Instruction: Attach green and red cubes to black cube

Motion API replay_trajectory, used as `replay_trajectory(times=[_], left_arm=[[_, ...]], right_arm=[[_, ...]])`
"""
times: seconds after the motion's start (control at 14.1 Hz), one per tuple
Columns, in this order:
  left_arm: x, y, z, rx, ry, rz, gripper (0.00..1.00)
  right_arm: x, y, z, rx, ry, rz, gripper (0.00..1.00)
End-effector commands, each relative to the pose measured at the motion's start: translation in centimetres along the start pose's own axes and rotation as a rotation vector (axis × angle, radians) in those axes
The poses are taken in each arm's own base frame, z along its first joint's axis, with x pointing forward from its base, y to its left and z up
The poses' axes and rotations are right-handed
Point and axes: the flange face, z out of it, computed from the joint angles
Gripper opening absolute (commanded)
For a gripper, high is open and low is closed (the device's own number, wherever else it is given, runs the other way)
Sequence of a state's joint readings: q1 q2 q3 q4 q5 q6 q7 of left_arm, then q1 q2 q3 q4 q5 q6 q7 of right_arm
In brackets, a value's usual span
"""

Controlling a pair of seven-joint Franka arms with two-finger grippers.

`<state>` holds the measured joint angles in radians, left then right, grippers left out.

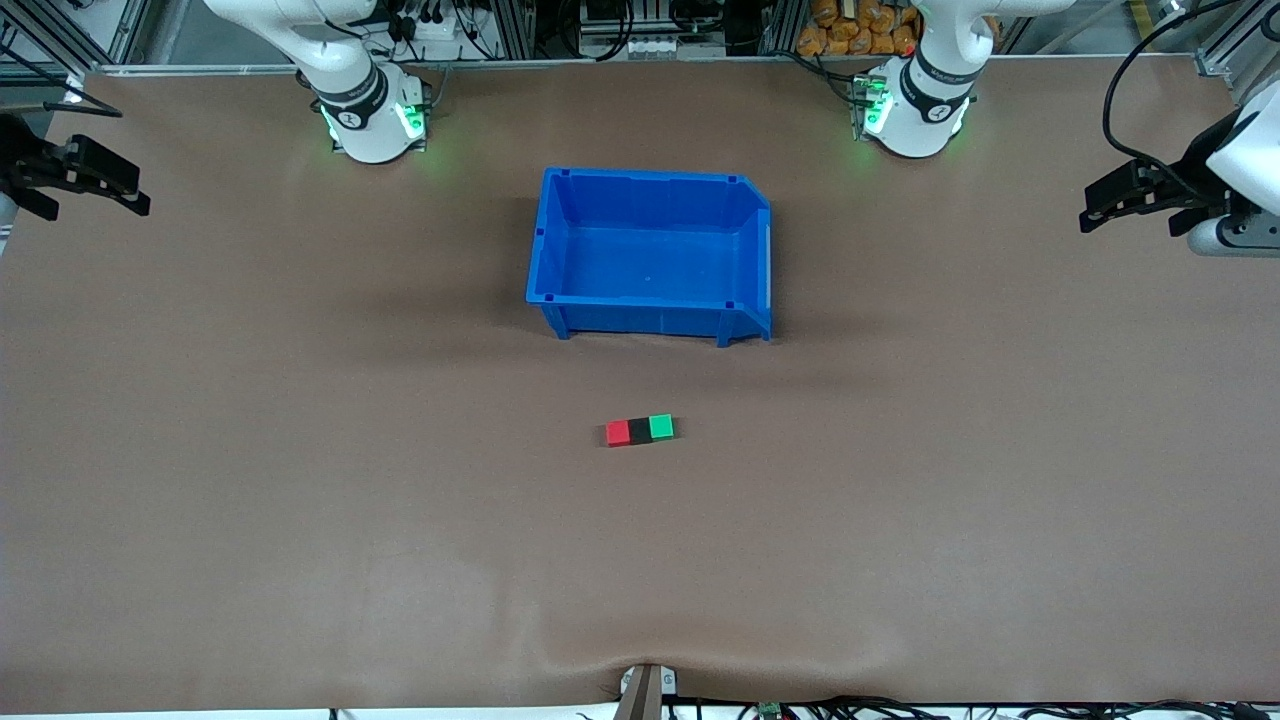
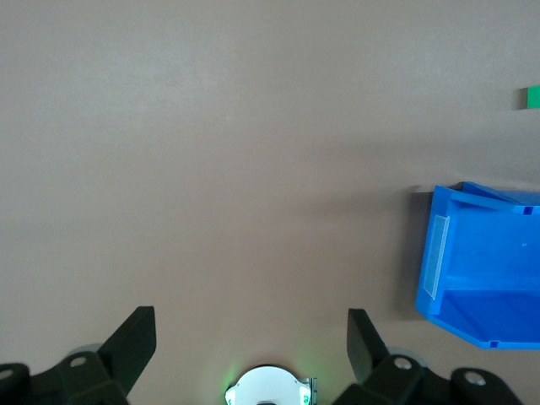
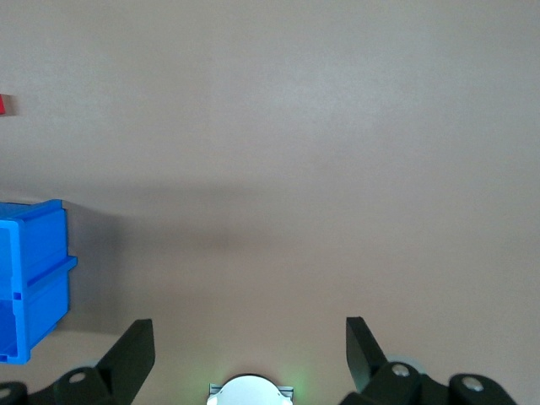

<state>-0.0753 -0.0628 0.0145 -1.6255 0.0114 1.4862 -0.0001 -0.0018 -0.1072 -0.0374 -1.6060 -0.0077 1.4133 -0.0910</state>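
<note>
Right now you have the three cubes joined in one short row on the brown table (image 1: 300, 520), nearer to the front camera than the blue bin (image 1: 650, 295) and well apart from it. The black cube (image 1: 639, 430) sits in the middle, with the red cube (image 1: 618, 433) touching it on the side toward the right arm's end of the table and the green cube (image 1: 661, 427) touching it on the side toward the left arm's end. The row lies slightly askew, its green end a little farther from the front camera than its red end.

Your blue bin stands upright with nothing in it, between the cube row and the robot bases.

Your left gripper (image 1: 1095, 210) waits in the air over the left arm's end of the table, released and holding nothing; in its wrist view the two black fingers (image 2: 135, 342) stand wide apart over bare table, with a corner of the bin and a sliver of the green cube (image 2: 533, 97) at the edge of the frame.

Your right gripper (image 1: 135, 195) waits likewise over the right arm's end of the table, also released with nothing between its fingers (image 3: 135, 350). Its wrist view catches part of the bin's wall (image 3: 34, 278) and a sliver of the red cube (image 3: 2, 105) at the frame edge.
</note>
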Motion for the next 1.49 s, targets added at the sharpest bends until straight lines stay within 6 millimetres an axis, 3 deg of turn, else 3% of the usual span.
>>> replay_trajectory(times=[0.0, 1.42], left_arm=[[-0.1, 0.6, -0.4, -0.001, -0.009, 0.030, 1.00], [0.9, 0.5, -1.0, 0.051, 0.064, 0.037, 1.00]], right_arm=[[-0.2, 0.0, -0.2, -0.008, -0.003, -0.011, 1.00], [-0.2, 0.1, -0.1, 0.014, -0.002, -0.009, 1.00]])
